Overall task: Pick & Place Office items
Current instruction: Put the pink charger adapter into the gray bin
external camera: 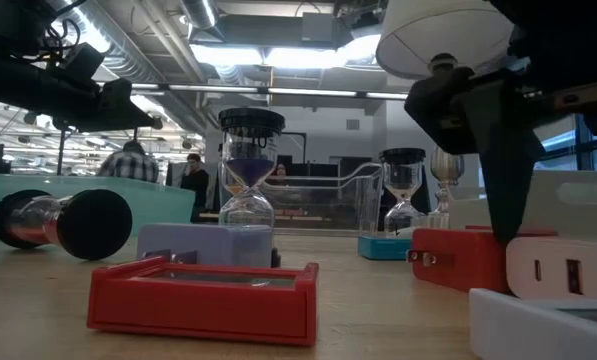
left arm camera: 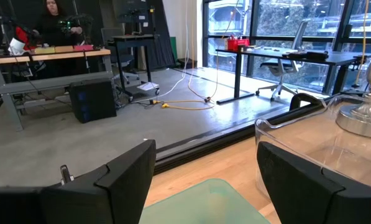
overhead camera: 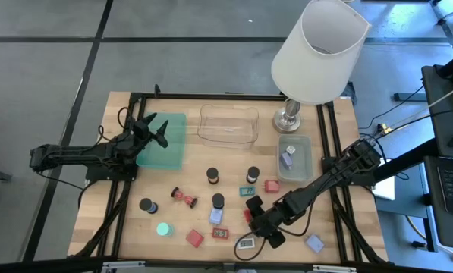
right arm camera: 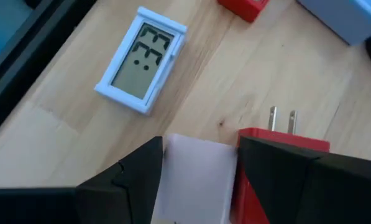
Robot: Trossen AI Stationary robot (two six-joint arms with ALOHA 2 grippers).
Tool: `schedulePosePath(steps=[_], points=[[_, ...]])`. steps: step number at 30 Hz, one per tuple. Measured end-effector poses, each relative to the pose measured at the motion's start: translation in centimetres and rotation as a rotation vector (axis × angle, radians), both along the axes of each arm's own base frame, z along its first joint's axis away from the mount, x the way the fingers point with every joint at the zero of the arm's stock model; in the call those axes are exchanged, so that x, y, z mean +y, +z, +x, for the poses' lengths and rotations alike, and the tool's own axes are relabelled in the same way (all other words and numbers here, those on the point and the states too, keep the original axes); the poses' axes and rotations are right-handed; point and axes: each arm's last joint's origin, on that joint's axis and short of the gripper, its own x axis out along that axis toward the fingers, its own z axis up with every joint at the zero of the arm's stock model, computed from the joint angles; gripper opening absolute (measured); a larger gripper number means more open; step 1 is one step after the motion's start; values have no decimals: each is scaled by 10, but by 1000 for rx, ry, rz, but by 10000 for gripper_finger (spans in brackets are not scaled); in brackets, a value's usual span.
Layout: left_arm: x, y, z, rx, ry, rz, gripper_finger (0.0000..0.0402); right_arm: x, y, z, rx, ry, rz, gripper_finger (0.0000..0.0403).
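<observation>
High view: wooden tabletop (overhead camera: 127,227), big white-shaded lamp (overhead camera: 319,49) at far right side. Clear tray (overhead camera: 228,125) at far middle, green tray (overhead camera: 165,140) to its left, grey tray (overhead camera: 294,157) to its right w/ a couple small pieces inside.

My left fingers (overhead camera: 152,130) hover over the green tray's left edge, spread apart, nothing between them; left wrist view confirms gap, tray below.

My right fingers (overhead camera: 258,221) are down at near-right of tabletop, straddling a white plug block (right arm camera: 194,180). Right wrist view: block sits between the two fingers (right arm camera: 132,177), red plug block (right arm camera: 278,146) w/ two prongs just beside it. Can't tell if I'm clamped on the white block or only around it.

Small white LCD clock (right arm camera: 141,60) lies flat nearby. Other office items scattered mid-tabletop: black-capped sand timers (overhead camera: 212,176), green disc (overhead camera: 163,228), red block (overhead camera: 194,238).
</observation>
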Motion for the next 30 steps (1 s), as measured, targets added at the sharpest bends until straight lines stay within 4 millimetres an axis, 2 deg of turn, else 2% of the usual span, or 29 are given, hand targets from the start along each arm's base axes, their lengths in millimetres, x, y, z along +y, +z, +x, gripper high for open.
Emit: schedulePosePath(steps=[12, 22, 30], points=[[0, 0, 0, 0, 0, 0, 279, 6, -1, -6, 33, -106, 37, 215], [0, 0, 0, 0, 0, 0, 279, 7, -2, -10, 70, -124, 32, 215], [0, 0, 0, 0, 0, 0, 279, 8, -14, -8, 103, -125, 21, 216]])
